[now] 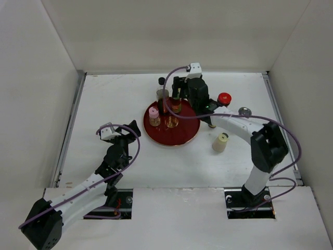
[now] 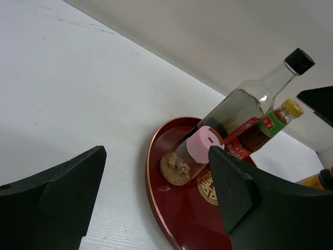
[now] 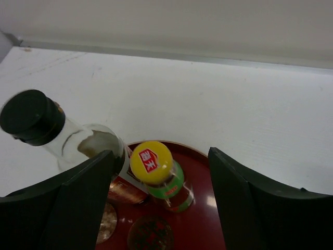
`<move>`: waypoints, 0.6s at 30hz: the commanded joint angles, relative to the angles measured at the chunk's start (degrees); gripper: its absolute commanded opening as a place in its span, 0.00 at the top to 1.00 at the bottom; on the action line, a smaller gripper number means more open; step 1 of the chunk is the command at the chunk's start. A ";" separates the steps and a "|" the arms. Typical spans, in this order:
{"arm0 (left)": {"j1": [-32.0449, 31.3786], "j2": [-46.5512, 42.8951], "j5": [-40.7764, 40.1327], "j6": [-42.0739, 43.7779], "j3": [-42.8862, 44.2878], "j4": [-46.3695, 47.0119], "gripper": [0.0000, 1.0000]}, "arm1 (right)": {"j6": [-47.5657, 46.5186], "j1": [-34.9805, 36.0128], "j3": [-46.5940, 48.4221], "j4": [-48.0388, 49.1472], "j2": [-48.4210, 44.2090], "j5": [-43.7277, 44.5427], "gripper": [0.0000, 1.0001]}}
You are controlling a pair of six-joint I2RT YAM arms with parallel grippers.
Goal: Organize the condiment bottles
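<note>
Right arm: your right arm climbs from its base at lower right of the overhead view. The elbow bends near the right edge, and the wrist reaches left over the upper part of the red tray (image 1: 156,136).
Right gripper (image 3: 160,155): the jaws are spread wide and straddle the yellow-capped bottle (image 3: 151,162). There's a gap on either side of the cap, so you're gripping nothing.
Left arm: it lies low at lower left of the overhead view. The forearm angles up toward frame centre, and the wrist is short of the tray's left rim.
Left gripper (image 1: 129,136): the jaws are open with nothing between them, hanging over bare table (image 2: 78,78) and facing the tray.
Tray, upper left: the tall clear bottle (image 1: 162,89) with the black cap stands at the rim, with dark liquid low inside.
Tray, beside it: the yellow-capped bottle is just right of the tall one, with a green label and dark contents.
Tray, left side: the pink-capped jar (image 1: 154,115) holds pale grains in the bottom.
Tray, centre: a gold emblem (image 2: 208,187) is on the bare red floor.
Off the tray, upper right: the red-capped bottle (image 1: 224,98) stands on the table.
Further right: the silver-capped jar (image 1: 244,111) stands apart from the red one.
Lower right of the tray: the cream-capped bottle (image 1: 221,141) stands alone on the table.
Right edge of your left wrist view: a dark-capped amber bottle (image 2: 315,181) is mostly cut off, so you can't tell where it stands.
</note>
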 commanded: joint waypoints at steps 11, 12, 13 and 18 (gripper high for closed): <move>-0.08 -0.11 0.74 -0.58 -0.39 2.88 0.21 | 8.01 -5.30 -26.89 -6.16 -33.79 16.00 0.16; -0.08 0.33 0.74 -0.58 -0.21 2.89 0.21 | 8.63 -6.27 -28.22 -8.09 -35.03 15.92 0.16; -0.16 0.60 0.74 -0.67 -0.04 2.80 0.21 | 9.16 -7.50 -29.28 -9.59 -35.56 15.57 0.16; -0.08 2.00 0.83 -0.76 -0.03 3.32 0.20 | 9.69 -9.79 -30.17 -11.98 -32.85 9.78 0.21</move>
